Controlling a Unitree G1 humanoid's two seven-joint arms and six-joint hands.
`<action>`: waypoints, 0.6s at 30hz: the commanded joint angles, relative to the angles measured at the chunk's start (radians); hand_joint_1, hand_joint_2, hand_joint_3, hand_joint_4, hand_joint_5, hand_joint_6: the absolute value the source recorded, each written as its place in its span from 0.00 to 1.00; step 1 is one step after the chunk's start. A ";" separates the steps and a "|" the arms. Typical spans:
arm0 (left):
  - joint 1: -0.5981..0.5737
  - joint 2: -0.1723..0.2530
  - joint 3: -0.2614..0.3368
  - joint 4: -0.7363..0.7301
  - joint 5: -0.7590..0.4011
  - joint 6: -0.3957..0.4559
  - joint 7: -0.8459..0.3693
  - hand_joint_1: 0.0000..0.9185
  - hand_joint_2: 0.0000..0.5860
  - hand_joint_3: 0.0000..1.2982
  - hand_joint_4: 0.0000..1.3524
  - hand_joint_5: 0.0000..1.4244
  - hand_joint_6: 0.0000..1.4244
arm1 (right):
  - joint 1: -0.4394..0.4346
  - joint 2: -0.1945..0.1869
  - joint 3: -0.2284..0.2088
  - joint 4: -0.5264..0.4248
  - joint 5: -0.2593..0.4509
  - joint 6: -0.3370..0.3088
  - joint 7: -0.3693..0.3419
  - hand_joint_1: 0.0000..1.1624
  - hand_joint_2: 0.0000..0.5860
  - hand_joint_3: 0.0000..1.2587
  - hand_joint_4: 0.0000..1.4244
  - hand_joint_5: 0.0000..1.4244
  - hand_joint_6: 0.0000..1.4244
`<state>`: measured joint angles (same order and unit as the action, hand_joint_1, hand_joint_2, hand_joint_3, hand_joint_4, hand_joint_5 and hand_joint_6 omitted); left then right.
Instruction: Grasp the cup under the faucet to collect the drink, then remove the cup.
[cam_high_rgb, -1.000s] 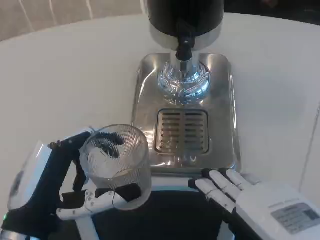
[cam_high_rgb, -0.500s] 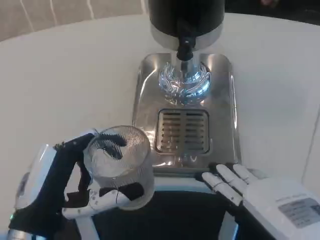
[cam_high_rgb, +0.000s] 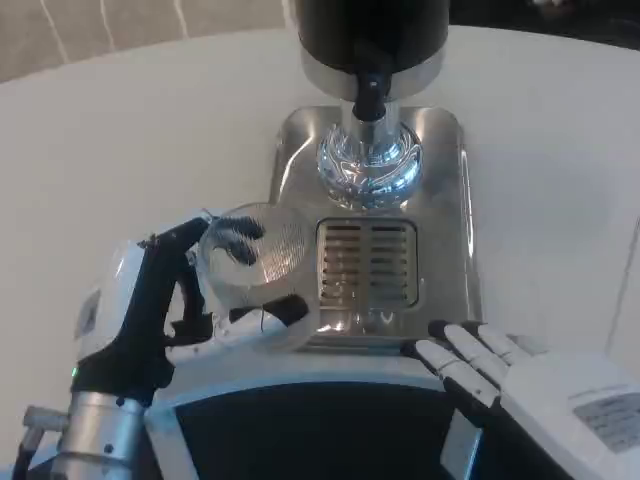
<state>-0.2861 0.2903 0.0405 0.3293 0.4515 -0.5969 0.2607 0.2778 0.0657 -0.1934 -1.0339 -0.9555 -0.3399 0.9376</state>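
The cup (cam_high_rgb: 257, 275) in the left hand (cam_high_rgb: 160, 310) sits left of the drip grate (cam_high_rgb: 367, 262), before the faucet (cam_high_rgb: 368, 95).

A round white table (cam_high_rgb: 130, 130) carries a shiny steel drink dispenser base (cam_high_rgb: 450, 200) with a slotted drip grate (cam_high_rgb: 367, 262) in its middle.

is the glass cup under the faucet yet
No. The ribbed clear glass cup, gripped by the left hand, sits left of the slotted drip grate.

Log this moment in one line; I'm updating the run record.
left robot hand: holds cup | cup: beside drip grate, not under faucet | right robot hand: open
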 joint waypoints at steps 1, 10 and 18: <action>-0.086 -0.010 -0.035 0.098 0.028 -0.035 0.068 0.63 0.00 0.73 0.80 0.93 0.80 | -0.005 0.121 -0.054 -0.013 0.039 -0.039 0.009 0.33 0.88 0.05 0.00 0.00 0.03; -0.235 -0.036 -0.101 0.287 0.050 -0.048 0.144 0.63 0.00 0.72 0.80 0.93 0.80 | -0.003 0.129 -0.102 -0.013 0.066 -0.057 0.028 0.33 0.88 0.05 0.00 0.00 0.03; -0.340 -0.075 -0.169 0.410 0.077 -0.055 0.186 0.63 0.00 0.72 0.80 0.93 0.81 | 0.008 0.123 -0.164 -0.013 0.119 -0.081 0.038 0.33 0.88 0.05 0.00 0.00 0.03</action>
<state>-0.5879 0.2211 -0.1131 0.7107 0.5249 -0.6256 0.4120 0.2899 0.0662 -0.3289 -1.0339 -0.8648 -0.4059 0.9670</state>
